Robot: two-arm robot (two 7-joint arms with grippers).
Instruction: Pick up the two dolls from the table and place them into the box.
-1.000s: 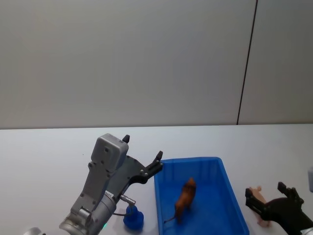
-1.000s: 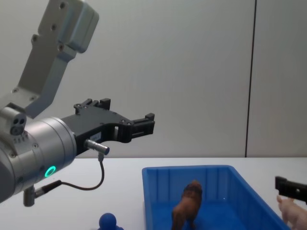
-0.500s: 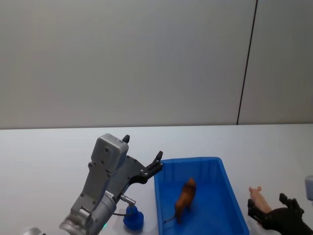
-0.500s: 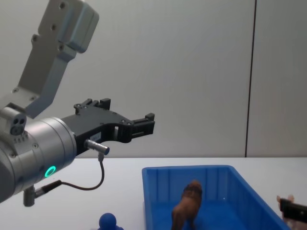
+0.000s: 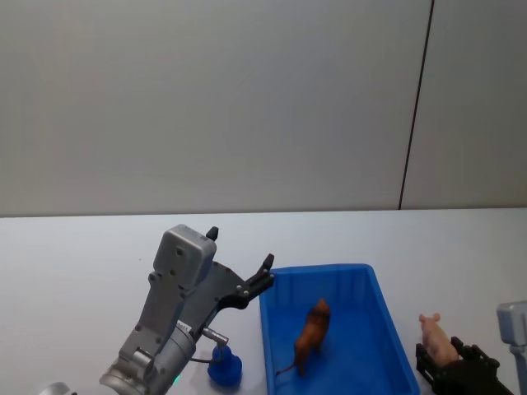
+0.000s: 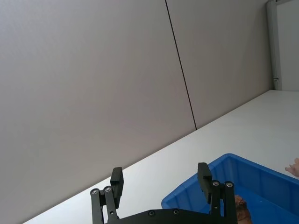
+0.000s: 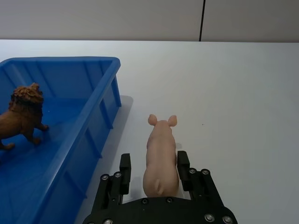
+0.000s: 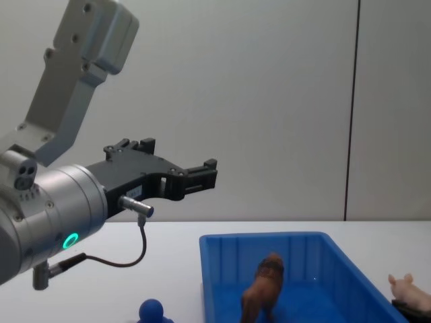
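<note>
The white table spans the whole work area in front of a plain grey wall. On it, toward the robot's right, sits the bright blue plastic bin, open-topped with ribbed walls and a thick rim; from the right wrist its right wall and far right corner show to the left of the pig. The left arm is raised over the table on the left of the bin, and its left gripper hangs above the bin's left far corner, well off the surface, its two black fingers spread wide with nothing between them, as the left wrist view and the chest view both show. The right gripper is low at the table on the right of the bin, its fingers parted and set either side of the pig's hindquarters; there is a clear gap on one side, and on the other I cannot tell whether the pad touches. The brown lion toy stands upright on its four legs on the bin's floor, head toward the far wall. The pale pink pig toy stands on the table outside the bin, near its right wall, snout pointing away from the robot. A small blue knobbed object rests on the table under the left arm.
</note>
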